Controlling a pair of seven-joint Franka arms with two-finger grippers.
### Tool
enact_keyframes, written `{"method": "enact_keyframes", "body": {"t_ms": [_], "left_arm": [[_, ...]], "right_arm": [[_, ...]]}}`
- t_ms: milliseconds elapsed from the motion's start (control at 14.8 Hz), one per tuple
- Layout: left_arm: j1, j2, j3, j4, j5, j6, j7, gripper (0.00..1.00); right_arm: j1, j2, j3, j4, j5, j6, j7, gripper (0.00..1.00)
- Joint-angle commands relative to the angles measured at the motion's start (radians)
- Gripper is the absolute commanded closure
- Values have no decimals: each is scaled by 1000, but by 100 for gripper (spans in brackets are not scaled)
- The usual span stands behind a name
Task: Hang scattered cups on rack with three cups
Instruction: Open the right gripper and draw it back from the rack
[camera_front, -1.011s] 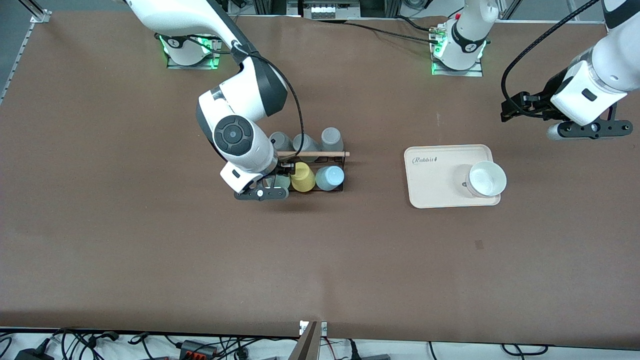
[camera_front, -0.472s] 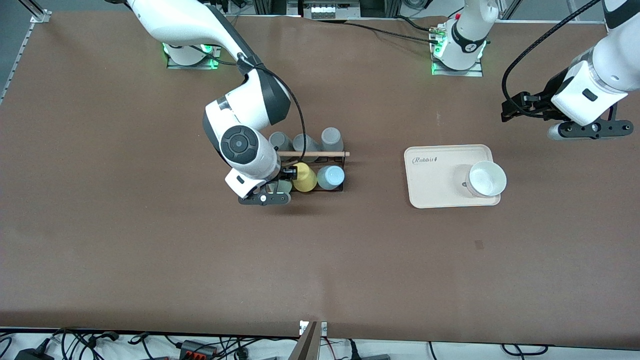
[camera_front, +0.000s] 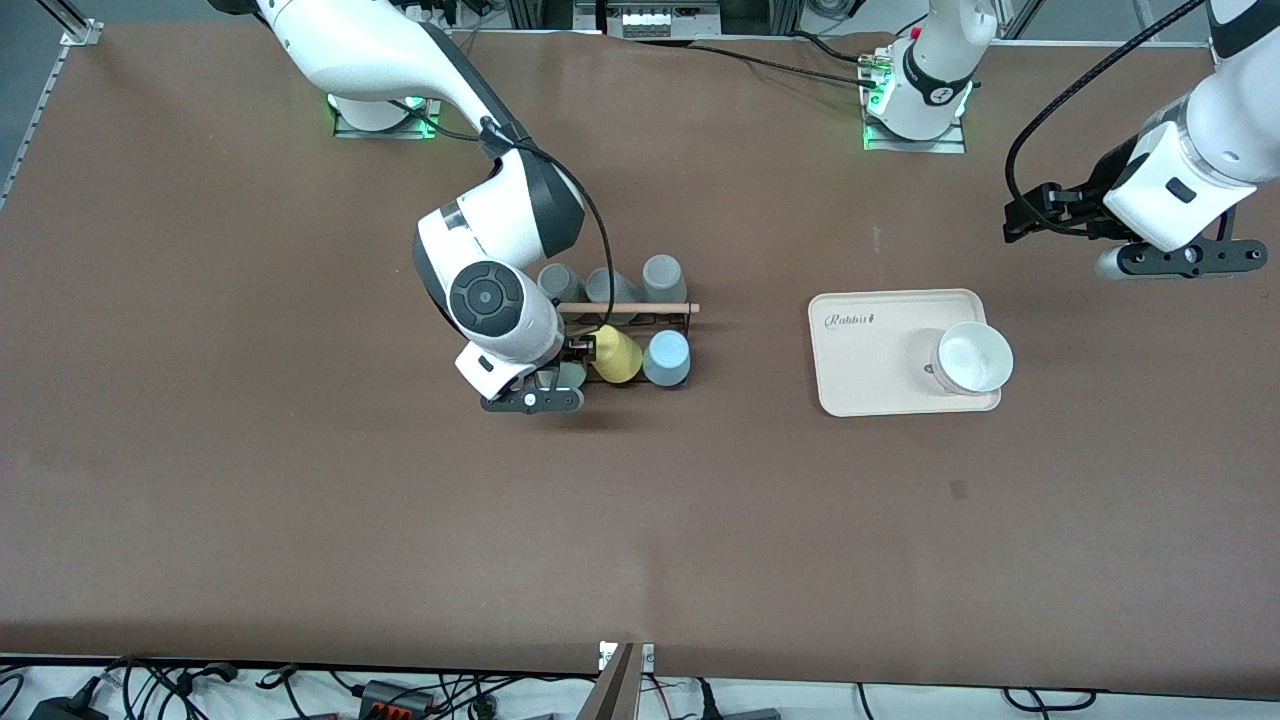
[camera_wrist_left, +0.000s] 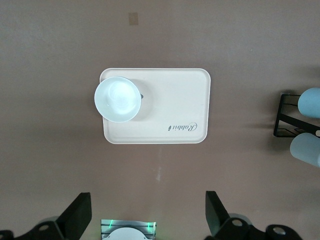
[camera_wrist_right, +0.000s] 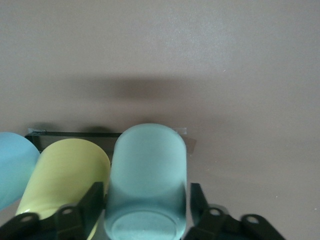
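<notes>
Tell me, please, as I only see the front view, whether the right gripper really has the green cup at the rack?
Observer: Not any more. In the right wrist view the right gripper is opening, with a finger on each side of the green cup.
Operator: Is the cup free of its neighbour?
Observer: Only just. One finger sits between it and the yellow cup.
Operator: And the left gripper?
Observer: The left gripper waits with fingers wide apart and nothing between them, over bare table near the tray with the white bowl.
</notes>
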Motion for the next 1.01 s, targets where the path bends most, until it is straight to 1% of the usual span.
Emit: {"method": "enact_keyframes", "body": {"t_ms": [0,67,472,741,943], "left_arm": [[7,-5,0,14,-16,-19,-4,0],[7,-5,0,14,-16,-19,-4,0],[7,-5,0,14,-16,-19,-4,0],[7,-5,0,14,-16,-19,-4,0],[7,-5,2,14,-16,-21,-4,0]], "right_arm": [[-6,-11,-9,29,16,-14,16,0],[-7,-17,-17,29,16,-15,13,0],[-53,-143,-35,30,8,-55,10,0],[-162,-186,-35,30,-3,-86,-7,0],[-262,-242,-34,27,-79,-109,-120,0]]}}
